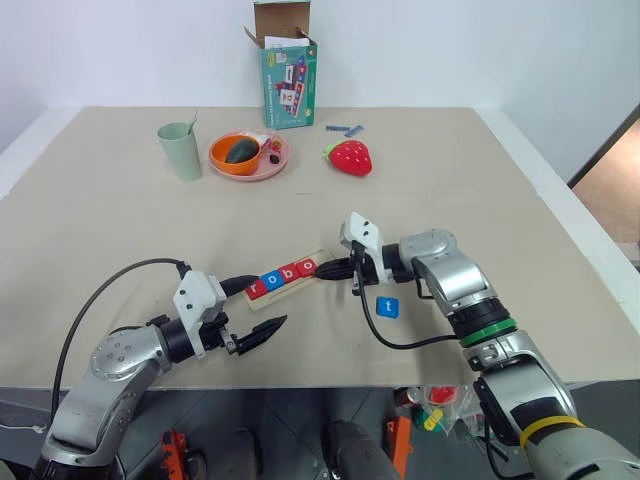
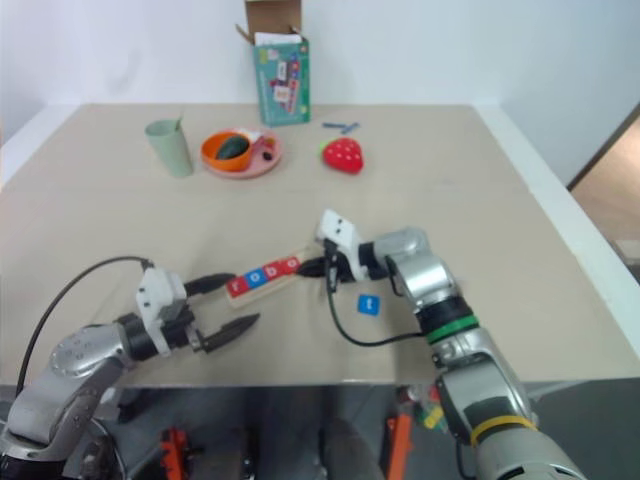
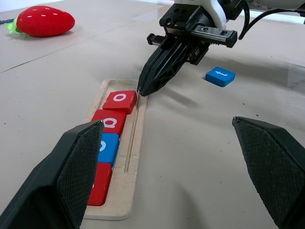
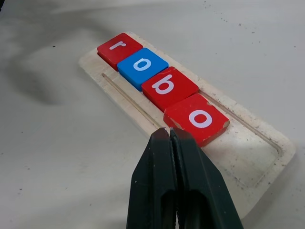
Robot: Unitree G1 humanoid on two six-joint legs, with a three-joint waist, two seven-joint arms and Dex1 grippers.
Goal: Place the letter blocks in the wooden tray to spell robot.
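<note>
The wooden tray (image 4: 255, 152) lies on the table and holds a row of letter blocks: red r (image 4: 119, 47), blue o (image 4: 142, 68), red b (image 4: 169, 88) and red o (image 4: 196, 119). The slot past the last o is bare. A blue t block (image 1: 388, 307) lies flat on the table, to the right of the tray and nearer the front edge. My right gripper (image 4: 169, 131) is shut on nothing, its tip at the tray's rim beside the last red o. Near the tray's r end, my left gripper (image 1: 268, 302) stands open and holds nothing.
At the back stand a green cup (image 1: 180, 150), an orange bowl on a pink plate (image 1: 240, 153), a red toy strawberry (image 1: 349, 157), an open teal box (image 1: 287, 85) and thin blue-grey sticks (image 1: 343, 129). The table's front edge runs close below both grippers.
</note>
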